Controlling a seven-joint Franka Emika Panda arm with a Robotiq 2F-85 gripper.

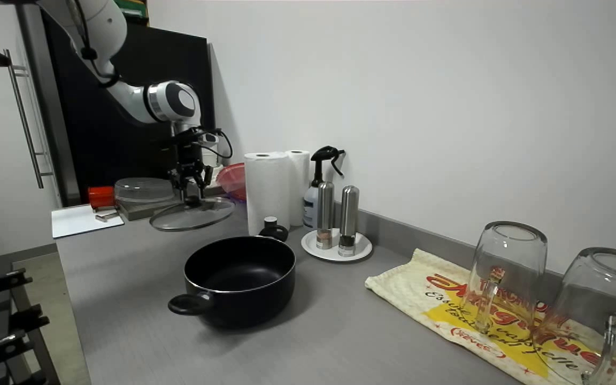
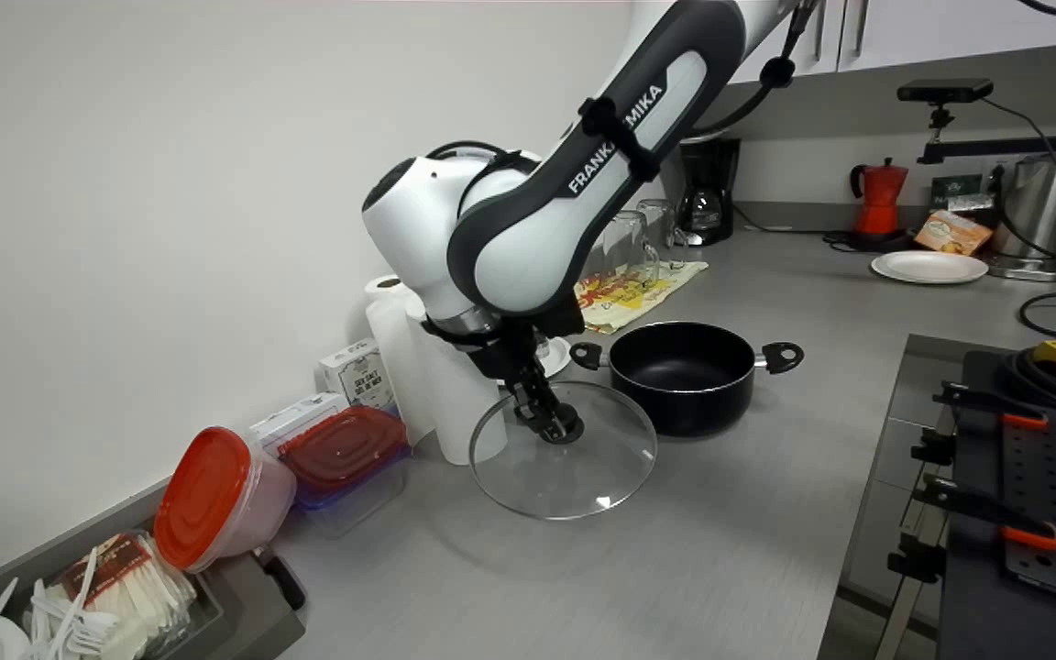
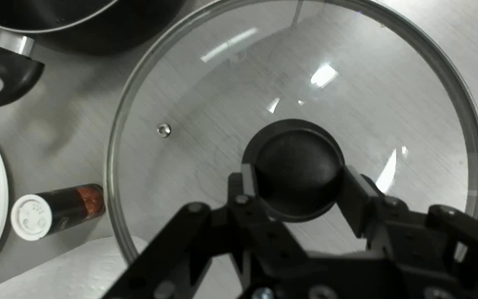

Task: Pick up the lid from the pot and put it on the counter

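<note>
Lid (image 2: 588, 475) off pot (image 2: 684, 408); hand (image 3: 298, 180) pinches its knob (image 3: 297, 155) above the tabletop (image 2: 675, 559), nearer the wall-side edge. Set-down outstanding.

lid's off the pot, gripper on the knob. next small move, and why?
I'd probably lower the gripper straight down until the lid meets the counter. The gripper pinches the knob from both sides in the wrist view, and both exterior views show the lid beside the pot, apparently held above the counter.

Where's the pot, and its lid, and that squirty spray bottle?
Pot (image 1: 249, 307): in an exterior view, outer wall.
Lid (image 3: 295, 166): in the wrist view, black knob.
Spray bottle (image 1: 310, 202): in an exterior view, bottle's body.
</note>
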